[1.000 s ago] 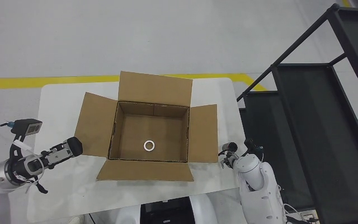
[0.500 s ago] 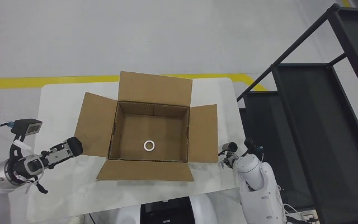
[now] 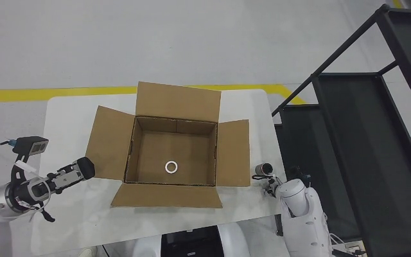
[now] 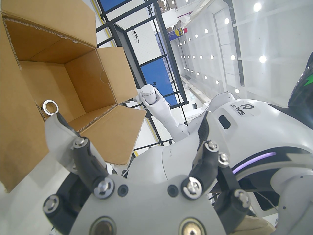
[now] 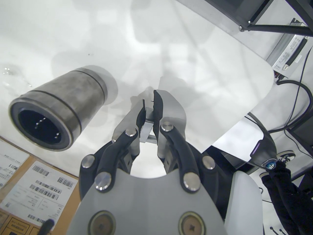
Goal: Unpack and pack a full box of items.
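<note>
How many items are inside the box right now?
1: a small metal ring on the box floor, nearer the robot-side wall. Top view shows the whole floor, so nothing seems hidden. A metal cylinder lies outside, on the table right of the box.

Item count, top view:
- cardboard box (image 3: 173, 103): 1, at frame centre; open flaps: 4.
- metal ring (image 3: 171, 167): 1, inside the box.
- metal cylinder (image 3: 262, 169): 1, right of the box.
- white table (image 3: 70, 115): 1.
- Grippers: 2; left gripper (image 3: 83, 168) lower left, right gripper (image 5: 149, 103) lower right.
</note>
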